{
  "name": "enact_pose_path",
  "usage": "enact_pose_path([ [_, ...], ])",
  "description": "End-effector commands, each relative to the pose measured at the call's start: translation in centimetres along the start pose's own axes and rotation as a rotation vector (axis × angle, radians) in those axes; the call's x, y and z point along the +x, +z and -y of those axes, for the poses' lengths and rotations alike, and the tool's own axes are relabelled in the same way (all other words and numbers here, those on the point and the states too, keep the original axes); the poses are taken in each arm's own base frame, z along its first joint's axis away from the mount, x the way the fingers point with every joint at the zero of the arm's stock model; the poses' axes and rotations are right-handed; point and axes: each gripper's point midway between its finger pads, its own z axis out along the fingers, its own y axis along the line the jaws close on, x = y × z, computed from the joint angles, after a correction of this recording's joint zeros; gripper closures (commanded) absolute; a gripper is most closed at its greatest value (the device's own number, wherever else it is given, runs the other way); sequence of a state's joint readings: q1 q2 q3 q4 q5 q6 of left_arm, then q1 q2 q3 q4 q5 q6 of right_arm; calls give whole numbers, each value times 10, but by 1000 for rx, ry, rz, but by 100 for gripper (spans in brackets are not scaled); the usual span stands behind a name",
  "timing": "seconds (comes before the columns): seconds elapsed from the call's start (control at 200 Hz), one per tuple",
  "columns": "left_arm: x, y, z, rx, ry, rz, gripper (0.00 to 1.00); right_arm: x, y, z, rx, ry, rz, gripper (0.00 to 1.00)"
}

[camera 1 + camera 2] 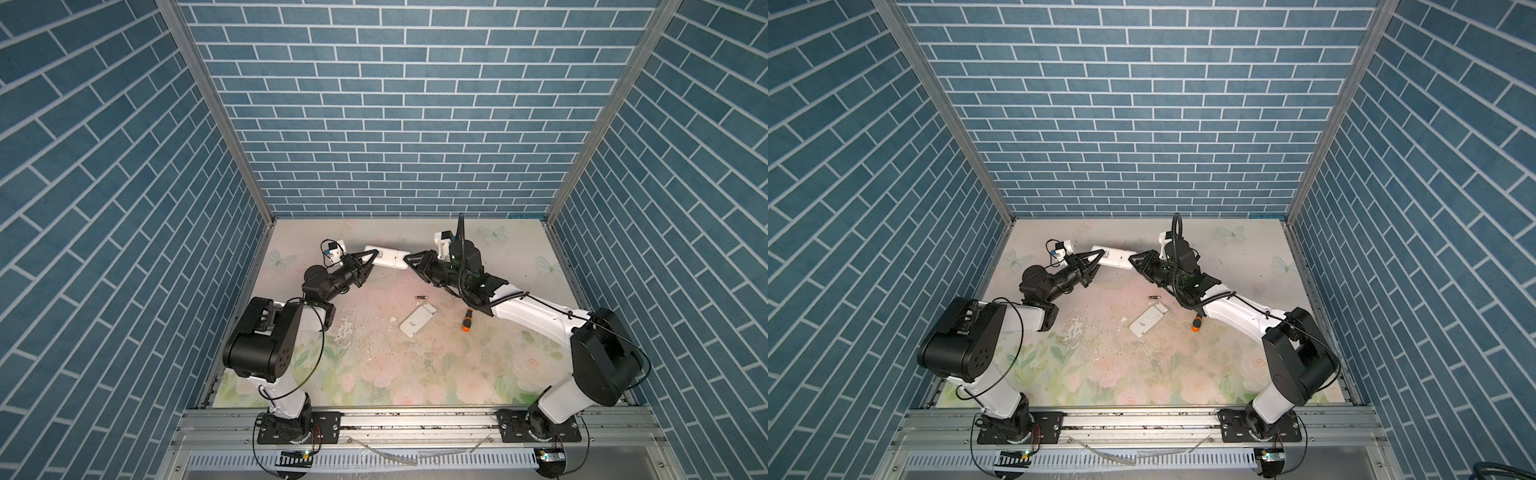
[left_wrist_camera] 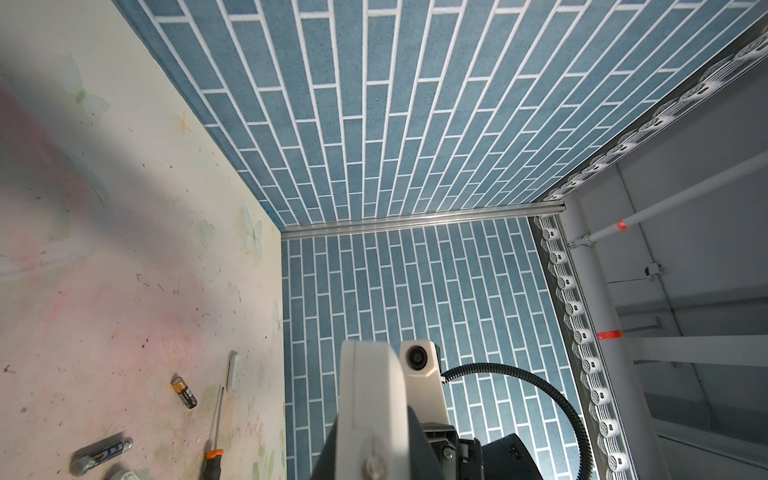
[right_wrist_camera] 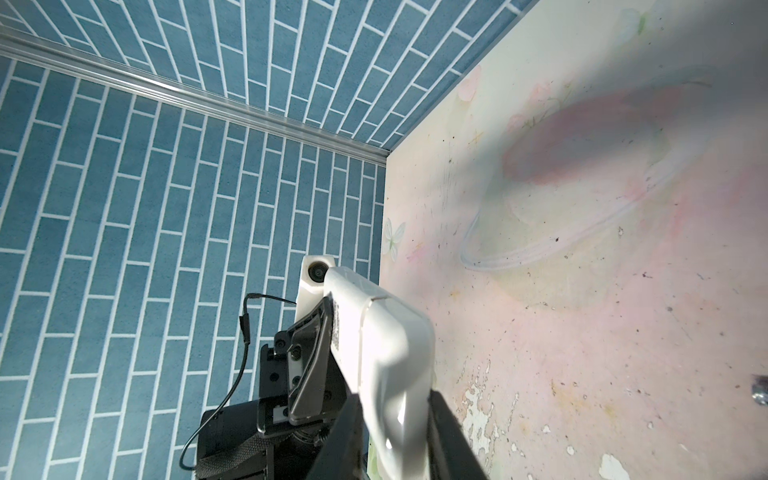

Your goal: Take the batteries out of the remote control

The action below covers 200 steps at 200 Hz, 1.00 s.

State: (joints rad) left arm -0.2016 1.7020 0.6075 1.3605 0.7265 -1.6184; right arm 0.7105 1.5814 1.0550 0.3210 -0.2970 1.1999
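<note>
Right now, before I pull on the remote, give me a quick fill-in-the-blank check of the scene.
1. The left gripper is ___ on one end of the remote control.
2. Its other end sits ___ the fingers of the right gripper.
3. In both top views, only ___ battery lies on the table.
Missing: shut; between; one.

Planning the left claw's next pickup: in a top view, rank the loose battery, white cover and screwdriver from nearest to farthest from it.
1. Loose battery, nearest the left claw, to its right and lower in the view.
2. White cover, just below the battery.
3. Screwdriver, farthest, right of the cover.
</note>
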Motion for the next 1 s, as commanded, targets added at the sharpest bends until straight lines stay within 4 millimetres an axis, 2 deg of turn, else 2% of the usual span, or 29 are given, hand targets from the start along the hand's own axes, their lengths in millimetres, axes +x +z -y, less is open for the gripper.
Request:
enact_pose_path([
  [0.0, 0, 2, 10, 39, 50, -15, 100, -2, -8, -8, -24, -22, 9, 74],
  [0.3, 0, 2, 9, 35, 50, -15, 100, -2, -5, -11, -31, -24, 1, 78],
  [0.995, 1, 2, 8, 34, 51, -18, 100, 2, -2, -16, -30, -32, -15, 75],
])
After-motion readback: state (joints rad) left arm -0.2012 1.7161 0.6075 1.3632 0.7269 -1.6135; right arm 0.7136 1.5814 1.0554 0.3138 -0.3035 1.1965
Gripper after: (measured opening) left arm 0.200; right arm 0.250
